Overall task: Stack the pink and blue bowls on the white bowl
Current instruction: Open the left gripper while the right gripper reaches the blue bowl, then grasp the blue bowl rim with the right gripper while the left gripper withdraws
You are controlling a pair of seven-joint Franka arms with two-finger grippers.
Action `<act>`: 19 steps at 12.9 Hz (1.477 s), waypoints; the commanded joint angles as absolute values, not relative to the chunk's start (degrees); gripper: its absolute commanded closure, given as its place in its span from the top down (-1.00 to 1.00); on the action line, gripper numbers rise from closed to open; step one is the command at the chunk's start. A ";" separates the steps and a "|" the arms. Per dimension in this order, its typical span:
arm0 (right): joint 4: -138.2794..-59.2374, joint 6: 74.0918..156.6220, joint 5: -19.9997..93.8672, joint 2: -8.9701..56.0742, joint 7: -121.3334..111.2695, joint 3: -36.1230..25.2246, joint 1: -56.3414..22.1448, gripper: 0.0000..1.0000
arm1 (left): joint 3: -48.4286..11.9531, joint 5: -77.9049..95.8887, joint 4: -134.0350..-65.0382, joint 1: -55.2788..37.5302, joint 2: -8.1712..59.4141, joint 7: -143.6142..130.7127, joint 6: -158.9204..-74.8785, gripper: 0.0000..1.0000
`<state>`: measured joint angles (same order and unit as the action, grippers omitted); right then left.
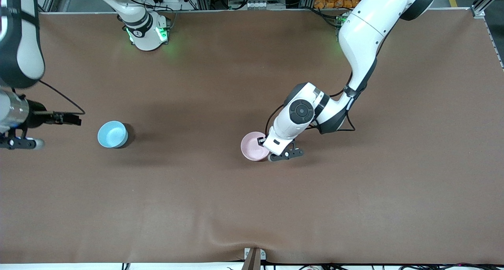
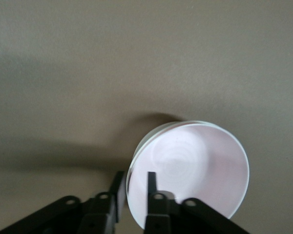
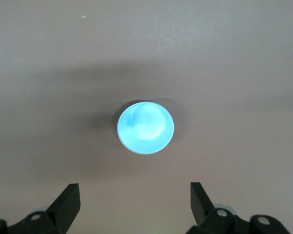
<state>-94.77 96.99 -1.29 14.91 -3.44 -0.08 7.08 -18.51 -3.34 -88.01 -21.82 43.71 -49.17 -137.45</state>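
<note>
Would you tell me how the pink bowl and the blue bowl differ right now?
The pink bowl has its rim between the fingers of the left gripper; the blue bowl sits free, with the open right gripper hanging above it. The pink one lies toward the left arm's end, the blue toward the right arm's. Both are small, round, plain and upright.

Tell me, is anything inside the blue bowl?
Empty. The blue bowl sits upright, and its smooth inside shows nothing in it.

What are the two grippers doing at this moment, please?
Left gripper: opening around the rim of the pink bowl.
Right gripper: open, holding nothing, above the table with the blue bowl ahead.
</note>
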 commanded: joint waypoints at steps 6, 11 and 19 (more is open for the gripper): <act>-120.38 127.58 4.29 16.52 -17.46 0.70 14.05 1.00 | -17.84 -9.23 -87.01 -13.99 26.05 -48.60 -119.47 1.00; -120.76 130.96 7.81 21.97 -21.43 0.79 17.23 1.00 | -18.11 -8.18 -86.92 -6.08 12.94 -36.86 -103.65 1.00; -119.62 131.04 9.23 24.08 -21.71 0.79 17.40 -0.38 | -17.93 -1.59 -86.92 8.68 2.03 -10.24 -89.40 1.00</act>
